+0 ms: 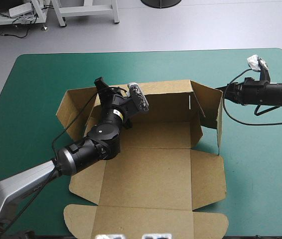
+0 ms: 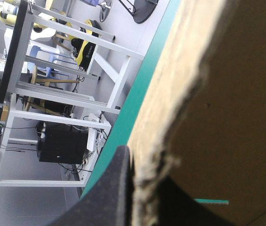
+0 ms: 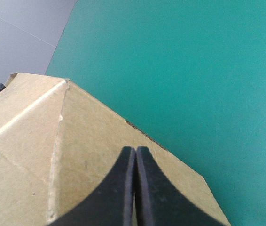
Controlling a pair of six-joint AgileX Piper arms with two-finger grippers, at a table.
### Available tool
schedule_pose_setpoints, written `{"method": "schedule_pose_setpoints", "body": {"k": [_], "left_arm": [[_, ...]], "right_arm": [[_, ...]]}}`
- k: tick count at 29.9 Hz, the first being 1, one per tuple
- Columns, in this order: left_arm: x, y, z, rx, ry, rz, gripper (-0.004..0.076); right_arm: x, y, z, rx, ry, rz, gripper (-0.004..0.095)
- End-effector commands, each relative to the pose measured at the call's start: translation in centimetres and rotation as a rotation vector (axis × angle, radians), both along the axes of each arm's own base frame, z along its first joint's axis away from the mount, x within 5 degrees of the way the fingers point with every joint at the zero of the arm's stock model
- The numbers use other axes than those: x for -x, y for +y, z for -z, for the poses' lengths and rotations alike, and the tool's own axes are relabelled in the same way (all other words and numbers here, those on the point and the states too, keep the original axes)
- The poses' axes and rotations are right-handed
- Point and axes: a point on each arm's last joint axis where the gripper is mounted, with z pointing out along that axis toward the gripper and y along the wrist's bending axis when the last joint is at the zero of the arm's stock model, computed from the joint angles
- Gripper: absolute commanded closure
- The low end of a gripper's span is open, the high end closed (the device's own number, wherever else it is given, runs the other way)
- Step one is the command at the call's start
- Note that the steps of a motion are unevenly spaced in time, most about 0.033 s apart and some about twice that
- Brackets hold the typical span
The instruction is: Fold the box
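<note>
The brown box (image 1: 151,164) lies in the middle of the teal-green table, its back and side walls partly raised and its lid flat toward the front edge. My left gripper (image 1: 100,82) is at the left end of the back wall. In the left wrist view that gripper (image 2: 144,165) is shut on the box (image 2: 227,117), with the board's ragged edge between the black fingers. My right gripper (image 1: 222,94) is at the outer side of the raised right wall. In its own view the right gripper (image 3: 135,149) is shut, its tips against the box (image 3: 90,155) near a folded corner.
Bare teal-green cover (image 1: 41,89) surrounds the box on the left, behind it and on the right. The lid's front flaps (image 1: 146,221) reach almost to the table's front edge. A white table frame (image 2: 67,89) stands beyond the far edge.
</note>
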Motion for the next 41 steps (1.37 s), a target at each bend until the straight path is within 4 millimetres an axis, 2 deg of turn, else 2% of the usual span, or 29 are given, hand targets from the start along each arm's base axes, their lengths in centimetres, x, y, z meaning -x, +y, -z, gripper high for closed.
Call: {"method": "schedule_pose_setpoints", "body": {"k": [1, 7, 13, 23, 33, 41], "left_arm": [[0.3, 0.5, -2.5, 0.101, -0.086, -0.022, 0.0729], [0.3, 0.6, -2.6, 0.097, -0.09, -0.031, 0.0729], [0.2, 1.2, -2.8, 0.177, -0.112, -0.121, 0.0729], [0.3, 0.5, -2.7, 0.201, -0.094, -0.059, 0.0729], [0.3, 0.5, -2.5, 0.116, -0.09, -0.03, 0.0729], [0.3, 0.7, -2.5, 0.06, -0.088, -0.032, 0.0729]], "right_arm": [[1.3, 1.3, -3.5, -0.064, -0.084, -0.066, 0.0932], [1.4, 2.8, -3.3, -0.036, -0.074, -0.119, 0.0932], [1.4, 2.9, -3.2, -0.027, -0.074, -0.122, 0.0932], [1.4, 3.1, -3.4, -0.077, -0.034, -0.099, 0.0931], [3.5, 7.7, -4.5, -0.041, -0.048, -0.245, 0.0931], [3.5, 7.3, -4.7, 0.039, -0.087, -0.191, 0.0932]]}}
